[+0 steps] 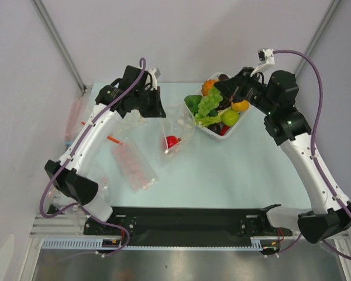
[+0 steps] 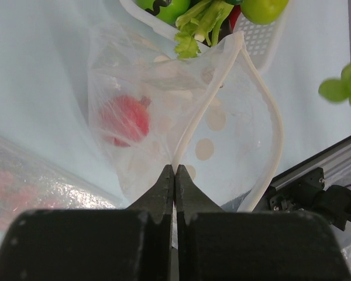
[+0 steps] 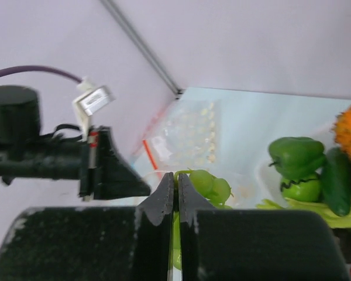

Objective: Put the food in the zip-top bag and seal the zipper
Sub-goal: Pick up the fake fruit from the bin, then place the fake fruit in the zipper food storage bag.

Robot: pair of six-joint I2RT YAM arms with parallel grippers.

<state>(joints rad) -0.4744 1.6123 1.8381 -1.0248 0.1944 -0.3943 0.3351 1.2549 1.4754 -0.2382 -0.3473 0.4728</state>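
The left arm and right arm are white tubes with chunky black joints. A purple cable loops along each; the left gripper is black.

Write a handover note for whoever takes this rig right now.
Left gripper: shut on the rim of the zip-top bag, holding its mouth open.
Right gripper: shut on the green grapes, over the left side of the white tray, next to the bag.
Done: one red piece is in the bag.
Left: drop in the grapes, move the rest of the food from the tray, then press the zipper shut; it is open now.
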